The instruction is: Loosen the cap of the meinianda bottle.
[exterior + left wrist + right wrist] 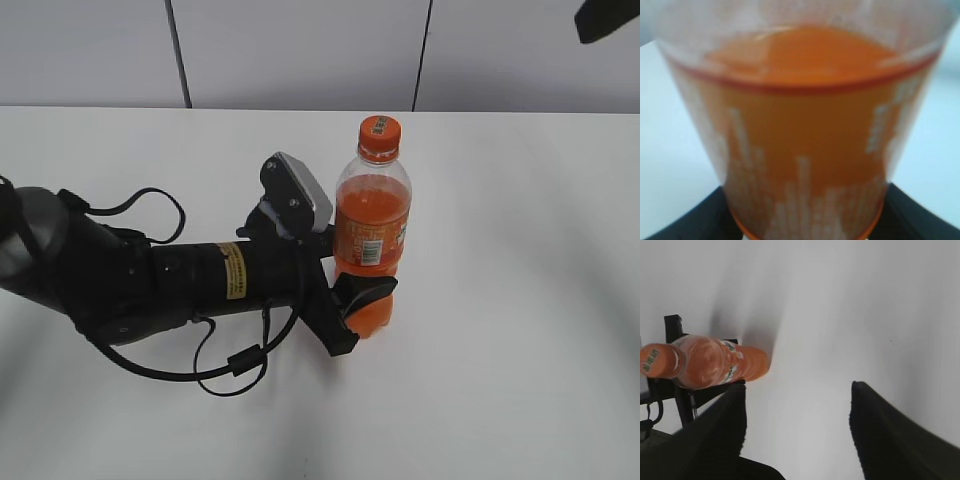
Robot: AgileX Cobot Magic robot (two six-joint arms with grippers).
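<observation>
The meinianda bottle (371, 235) stands upright, clamped low by the left gripper (362, 292), its cap (379, 133) to the left of the spread-open, empty right gripper (797, 427), well apart.

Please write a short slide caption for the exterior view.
Left gripper clamps the upright clear plastic orange-drink bottle low on its body; small orange screw cap untouched.
</observation>
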